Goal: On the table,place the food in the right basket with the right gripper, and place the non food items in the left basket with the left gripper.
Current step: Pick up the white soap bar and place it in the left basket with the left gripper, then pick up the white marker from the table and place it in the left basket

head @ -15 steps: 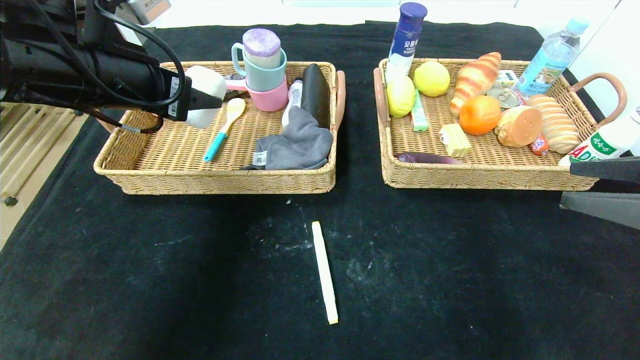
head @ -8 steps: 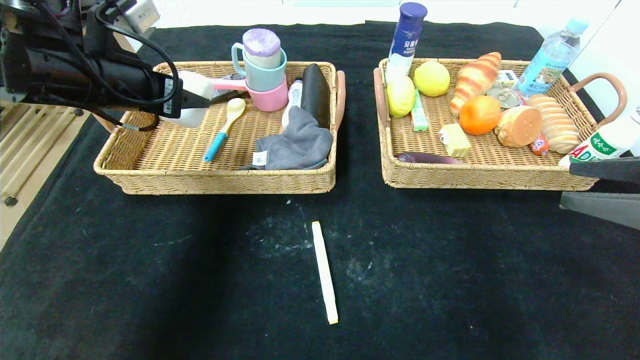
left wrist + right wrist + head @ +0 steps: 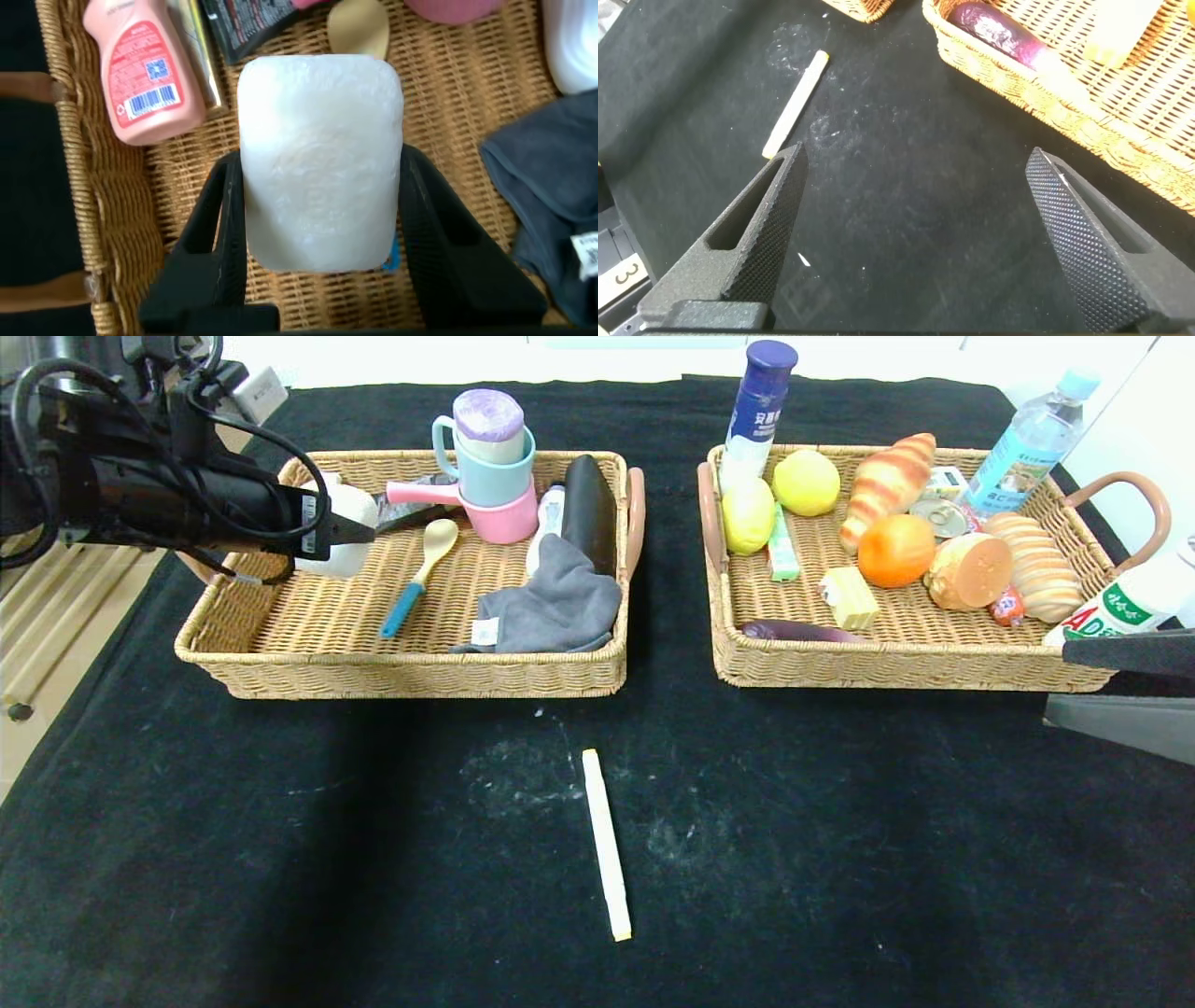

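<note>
My left gripper (image 3: 369, 530) is shut on a white block (image 3: 338, 527) and holds it over the far left part of the left basket (image 3: 280, 644). In the left wrist view the block (image 3: 320, 233) sits between the two black fingers (image 3: 220, 233) and reaches past their tips. A pale stick (image 3: 606, 845) lies on the black cloth in front of the baskets; it also shows in the right wrist view (image 3: 796, 103). My right gripper (image 3: 1057, 681) is open and empty at the right edge, low in front of the right basket (image 3: 896, 663).
The left basket holds stacked cups (image 3: 490, 476), a spoon (image 3: 420, 574), a grey cloth (image 3: 551, 602), a black case (image 3: 590, 509) and a pink bottle (image 3: 140, 70). The right basket holds lemons, bread, an orange and bottles. Black cloth (image 3: 280, 859) covers the table.
My left arm has drawn back to the left, and the white block has moved with it, from mid-basket toward the basket's left end. The right arm has not moved.
</note>
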Tool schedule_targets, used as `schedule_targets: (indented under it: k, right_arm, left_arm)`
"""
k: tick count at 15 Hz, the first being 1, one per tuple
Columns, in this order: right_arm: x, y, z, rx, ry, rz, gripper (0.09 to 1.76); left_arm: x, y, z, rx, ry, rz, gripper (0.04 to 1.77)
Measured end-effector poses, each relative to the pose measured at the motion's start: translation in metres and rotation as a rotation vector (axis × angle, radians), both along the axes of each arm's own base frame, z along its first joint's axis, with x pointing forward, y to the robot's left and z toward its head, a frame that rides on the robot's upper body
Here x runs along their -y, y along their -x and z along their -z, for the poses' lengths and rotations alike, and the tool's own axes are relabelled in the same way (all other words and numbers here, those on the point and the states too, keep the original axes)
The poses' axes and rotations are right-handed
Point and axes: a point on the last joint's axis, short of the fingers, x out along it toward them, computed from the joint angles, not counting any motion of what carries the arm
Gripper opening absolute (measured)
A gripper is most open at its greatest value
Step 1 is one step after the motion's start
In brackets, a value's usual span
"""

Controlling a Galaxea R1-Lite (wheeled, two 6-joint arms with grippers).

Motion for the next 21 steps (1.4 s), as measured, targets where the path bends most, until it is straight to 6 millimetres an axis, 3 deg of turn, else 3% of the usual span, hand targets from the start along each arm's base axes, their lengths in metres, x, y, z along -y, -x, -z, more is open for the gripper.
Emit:
schedule_targets:
  k: [8, 13, 21]
  right_arm:
    - [0.001, -0.001, 0.0, 0.004, 0.0, 0.006, 1.71]
    - [0.001, -0.001, 0.0, 0.004, 0.0, 0.006, 1.71]
    - [0.001, -0.001, 0.0, 0.003, 0.0, 0.006, 1.71]
  left_arm:
    - [-0.003, -0.015, 0.012, -0.021, 0.016, -0.013, 0.99]
    - [-0.004, -0.015, 0.014, -0.031, 0.023, -0.003, 1.34]
    - [-0.004, -0.015, 0.016, -0.036, 0.025, 0.001, 1.58]
